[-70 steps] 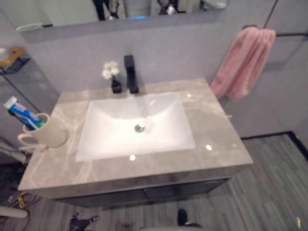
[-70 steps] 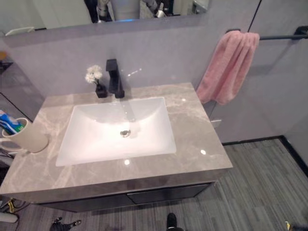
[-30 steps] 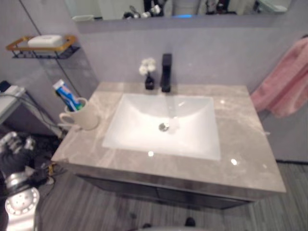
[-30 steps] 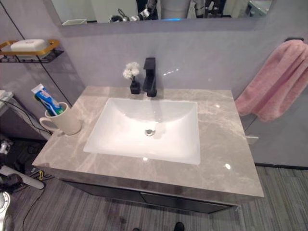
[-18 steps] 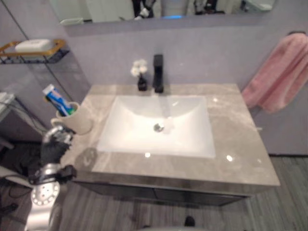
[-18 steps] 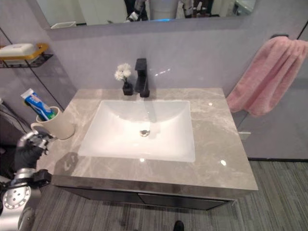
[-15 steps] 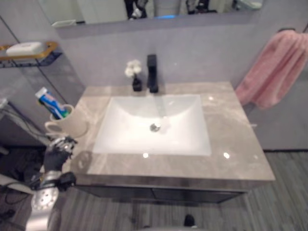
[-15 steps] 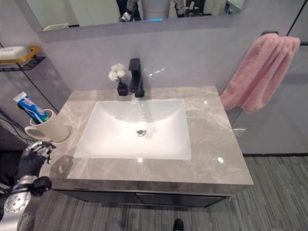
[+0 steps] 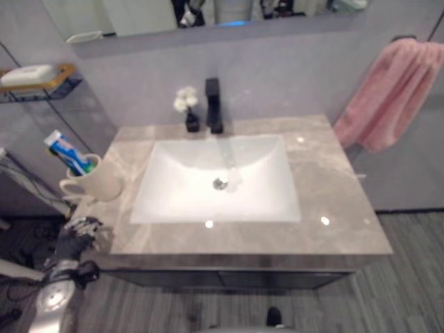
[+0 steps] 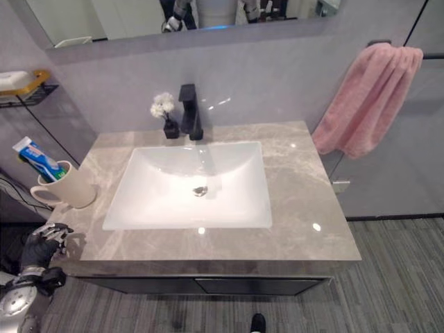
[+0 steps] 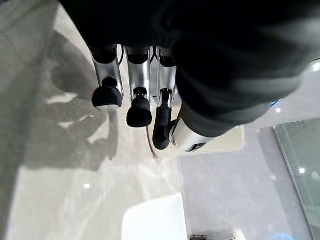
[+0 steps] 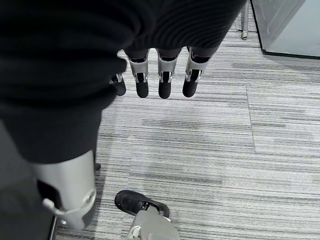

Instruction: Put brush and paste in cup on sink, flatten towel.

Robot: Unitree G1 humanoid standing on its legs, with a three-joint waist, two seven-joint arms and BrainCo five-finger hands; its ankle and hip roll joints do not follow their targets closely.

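The paste (image 10: 39,160) already stands in the cup (image 10: 67,185) at the tabletop's (image 10: 298,201) left edge, the towel (image 10: 365,97) hangs bunched and unflattened, and both hands are empty, the left nearly closed and the right open.

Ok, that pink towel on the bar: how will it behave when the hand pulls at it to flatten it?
The towel hangs bunched in soft folds, so it is probably floppy and will drape rather than hold a shape. It looks like plush cloth, so fingers should grip it without much slipping. It is only draped over the bar, so a hard tug might slide it off.
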